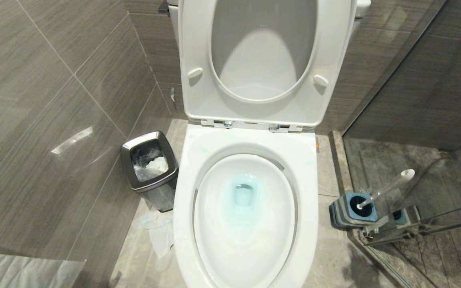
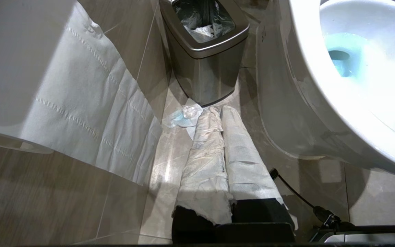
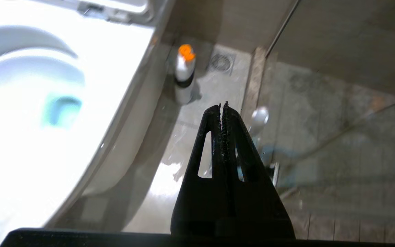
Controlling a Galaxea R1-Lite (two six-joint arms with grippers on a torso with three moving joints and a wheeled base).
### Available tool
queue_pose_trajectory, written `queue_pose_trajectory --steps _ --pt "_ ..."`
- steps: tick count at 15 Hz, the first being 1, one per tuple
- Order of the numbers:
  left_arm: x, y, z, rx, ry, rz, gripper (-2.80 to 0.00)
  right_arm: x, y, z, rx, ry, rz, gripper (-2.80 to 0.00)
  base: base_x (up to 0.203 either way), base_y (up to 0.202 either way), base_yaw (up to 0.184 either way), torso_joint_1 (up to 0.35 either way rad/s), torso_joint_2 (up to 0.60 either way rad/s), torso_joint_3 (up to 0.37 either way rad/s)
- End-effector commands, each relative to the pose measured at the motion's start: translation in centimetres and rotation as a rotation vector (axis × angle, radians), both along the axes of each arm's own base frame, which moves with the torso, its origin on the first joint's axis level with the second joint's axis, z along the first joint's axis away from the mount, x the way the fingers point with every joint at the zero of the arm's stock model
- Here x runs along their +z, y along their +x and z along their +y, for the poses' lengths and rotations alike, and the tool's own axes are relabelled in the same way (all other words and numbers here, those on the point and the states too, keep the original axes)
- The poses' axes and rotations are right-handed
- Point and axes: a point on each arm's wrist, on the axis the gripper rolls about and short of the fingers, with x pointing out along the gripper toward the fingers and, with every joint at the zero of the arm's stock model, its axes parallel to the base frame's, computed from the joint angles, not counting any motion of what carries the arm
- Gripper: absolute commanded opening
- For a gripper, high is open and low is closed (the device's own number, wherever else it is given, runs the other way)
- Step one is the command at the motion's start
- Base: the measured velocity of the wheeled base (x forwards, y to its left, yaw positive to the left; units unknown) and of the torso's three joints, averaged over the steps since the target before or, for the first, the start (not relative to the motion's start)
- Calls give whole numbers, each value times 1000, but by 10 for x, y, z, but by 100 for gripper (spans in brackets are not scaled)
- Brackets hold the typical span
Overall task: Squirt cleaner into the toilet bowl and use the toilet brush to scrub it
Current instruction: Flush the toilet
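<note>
Bathroom, tight toilet stall. Toilet point(image 1: 250, 208) with the seat up, grey tiled walls point(image 1: 54, 100), steel bin point(image 1: 150, 170), brush point(image 1: 386, 188) in its holder point(image 1: 352, 210), floor drain point(image 3: 221, 62), glass partition point(image 1: 434, 120) on the right.

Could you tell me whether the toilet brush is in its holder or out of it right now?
In. The toilet brush stands leaning in its blue-topped holder on the floor, right of the toilet bowl.

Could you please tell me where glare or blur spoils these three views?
Right wrist view: toilet bowl rim blown out white, toilet brush blurred. Head view: sharp, a glare streak on the wall tile. Left wrist view: floor glare.
</note>
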Motion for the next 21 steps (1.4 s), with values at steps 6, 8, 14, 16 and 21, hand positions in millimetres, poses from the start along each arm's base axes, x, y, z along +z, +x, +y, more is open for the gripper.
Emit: queue_pose_trajectory --steps 6,8,14,16,21 --pt "0 0 0 0 0 0 -280 -36 -114 15 113 -6 -32 -280 0 0 0 0 0 0" --pt "0 0 0 0 0 0 -280 -40 -134 18 152 8 13 -280 0 0 0 0 0 0" --pt "0 0 0 0 0 0 -280 -29 -145 17 230 27 17 -280 0 0 0 0 0 0" --pt "0 0 0 0 0 0 -280 -32 -147 17 228 27 14 -280 0 0 0 0 0 0" --pt "0 0 0 0 0 0 -280 -48 -146 16 216 23 34 -280 0 0 0 0 0 0"
